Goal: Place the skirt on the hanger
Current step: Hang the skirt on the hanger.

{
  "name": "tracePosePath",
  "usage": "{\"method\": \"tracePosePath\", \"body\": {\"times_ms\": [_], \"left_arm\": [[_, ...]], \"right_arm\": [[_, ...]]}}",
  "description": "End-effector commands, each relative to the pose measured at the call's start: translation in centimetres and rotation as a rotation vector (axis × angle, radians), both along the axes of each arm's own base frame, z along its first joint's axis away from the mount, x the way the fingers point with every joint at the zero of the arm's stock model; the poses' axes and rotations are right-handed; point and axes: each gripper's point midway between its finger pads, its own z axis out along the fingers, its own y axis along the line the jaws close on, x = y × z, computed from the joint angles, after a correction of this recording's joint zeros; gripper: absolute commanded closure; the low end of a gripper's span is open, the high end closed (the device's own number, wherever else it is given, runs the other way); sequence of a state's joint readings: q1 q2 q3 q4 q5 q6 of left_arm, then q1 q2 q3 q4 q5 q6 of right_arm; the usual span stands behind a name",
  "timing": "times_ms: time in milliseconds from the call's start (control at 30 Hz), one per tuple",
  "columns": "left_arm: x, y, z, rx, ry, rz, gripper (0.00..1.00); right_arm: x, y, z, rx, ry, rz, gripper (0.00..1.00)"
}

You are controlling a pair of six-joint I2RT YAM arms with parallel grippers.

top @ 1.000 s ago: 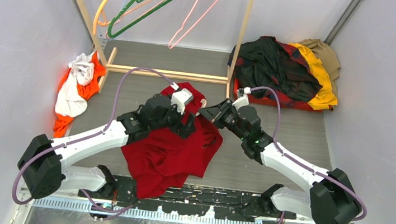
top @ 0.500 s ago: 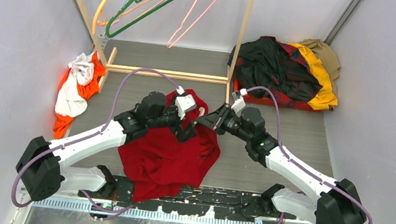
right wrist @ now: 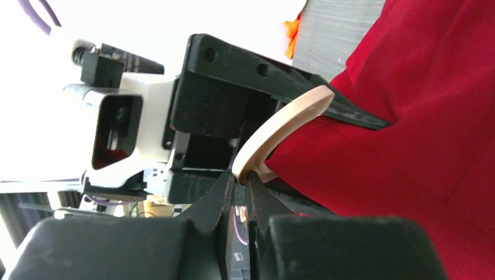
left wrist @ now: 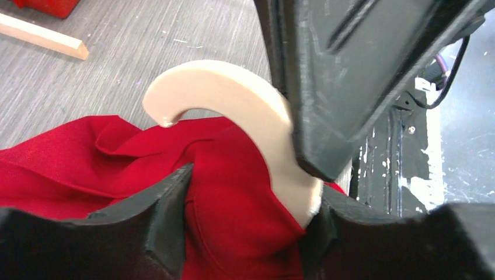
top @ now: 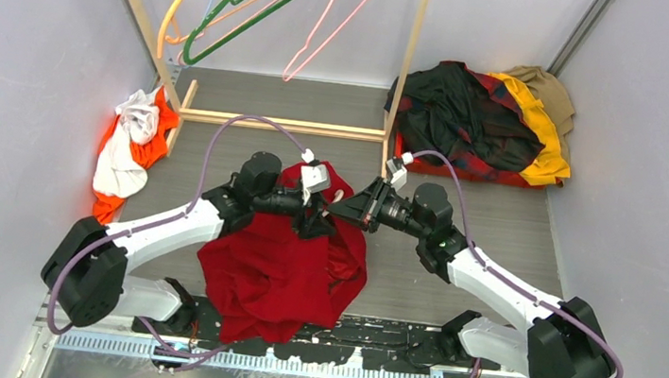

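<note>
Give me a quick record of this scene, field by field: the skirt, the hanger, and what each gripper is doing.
skirt: bunched red heap between the two arms
hanger: cream hook sticking up out of the skirt; the rest is hidden by fabric
right gripper: shut on the hanger at the hook's base
left gripper: jaws apart around skirt fabric and the hook's stem; grip unclear
background: spare hangers on a wooden rack; clothes pile at far right
</note>
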State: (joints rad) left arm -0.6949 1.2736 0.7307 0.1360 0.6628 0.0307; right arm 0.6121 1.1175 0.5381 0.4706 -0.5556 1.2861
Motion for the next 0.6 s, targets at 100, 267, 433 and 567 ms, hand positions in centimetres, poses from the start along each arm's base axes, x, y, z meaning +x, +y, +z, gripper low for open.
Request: {"method": "tracePosePath", "body": {"times_ms": [100,267,433,567], "left_arm": [[-1.5,-1.8,1.0,-0.061,0.036,-0.133,0.65],[-1.1,-2.0,1.2,-0.058,0.045,-0.123,1.0],[-0.8,-1.7,2.5,-0.042,0.043,-0.096,1.0],[0.0,-1.1,4.0,-0.016,0.013,-0.034,1.0]], "right_arm": [[-0.7,0.0,6.0,0.187,-0.094,0.056,0.99],[-0.3,-0.1,5.7,0.186,-0.087,0.045,0.99],[0.2,-0.1,5.1,0.159,-0.082,0.03,0.99],[0.3,-0.2,4.9,0.057,-0.121,0.024,0.89]]}}
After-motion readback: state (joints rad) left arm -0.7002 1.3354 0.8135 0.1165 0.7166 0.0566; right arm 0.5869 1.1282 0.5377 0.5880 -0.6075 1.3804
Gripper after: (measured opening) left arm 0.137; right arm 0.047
